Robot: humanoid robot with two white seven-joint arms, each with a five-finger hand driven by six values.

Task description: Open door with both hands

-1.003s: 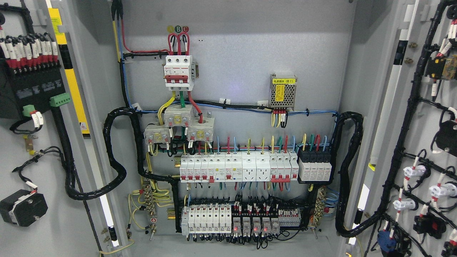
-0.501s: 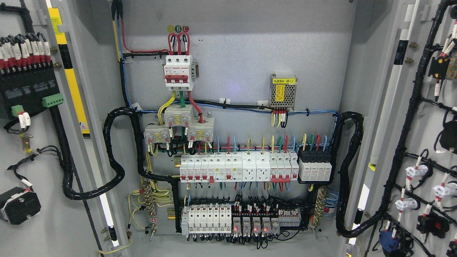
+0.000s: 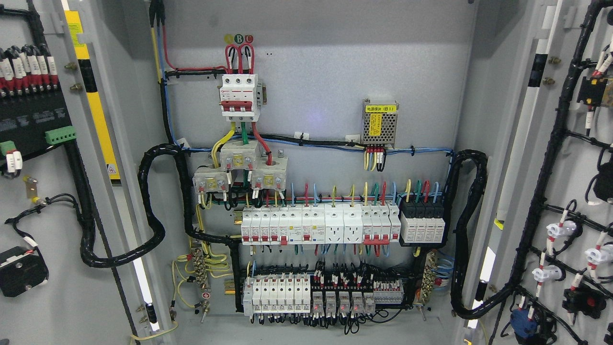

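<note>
Both doors of the grey steel electrical cabinet stand swung wide: the left grey door leaf (image 3: pixel 43 201), its inner face hung with black cable looms and green terminal blocks, fills the left edge, and the right grey door leaf (image 3: pixel 565 191), wired with white and black switch backs, fills the right. Between them sits the back panel with rows of white circuit breakers (image 3: pixel 287 225). No robot hand shows, so their fingers and which is nearer either door cannot be told. The opening looks essentially done.

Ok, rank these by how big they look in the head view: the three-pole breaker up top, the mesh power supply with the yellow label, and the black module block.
1. Three-pole breaker
2. Black module block
3. Mesh power supply, close to the block, so that pair is unsure.
</note>
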